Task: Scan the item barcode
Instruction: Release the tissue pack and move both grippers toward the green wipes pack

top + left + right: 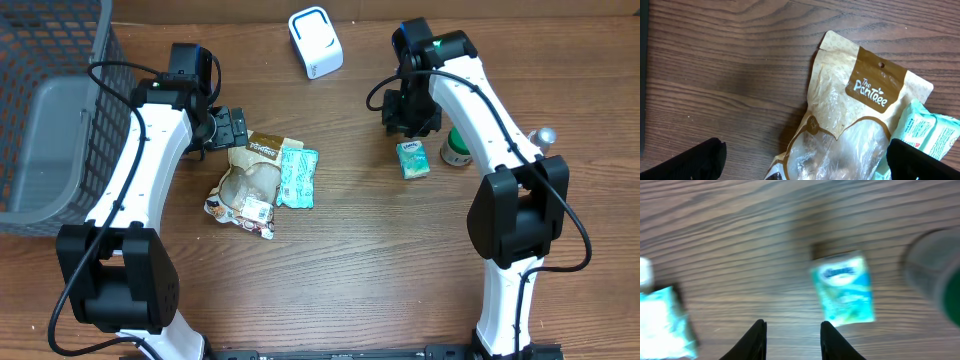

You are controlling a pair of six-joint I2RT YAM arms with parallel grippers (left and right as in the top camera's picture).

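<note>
teal-and-white tissue box lies flat on the bench just beyond parted, empty right fingers; left fingers spread wide.

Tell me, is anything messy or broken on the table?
Nothing looks spilled or broken. The only untidy spot is the middle: the crinkled brown snack pouch and the teal wipes pack lie heaped together, the pack overlapping the pouch's edge. The small tissue box lies a bit crooked.
</note>
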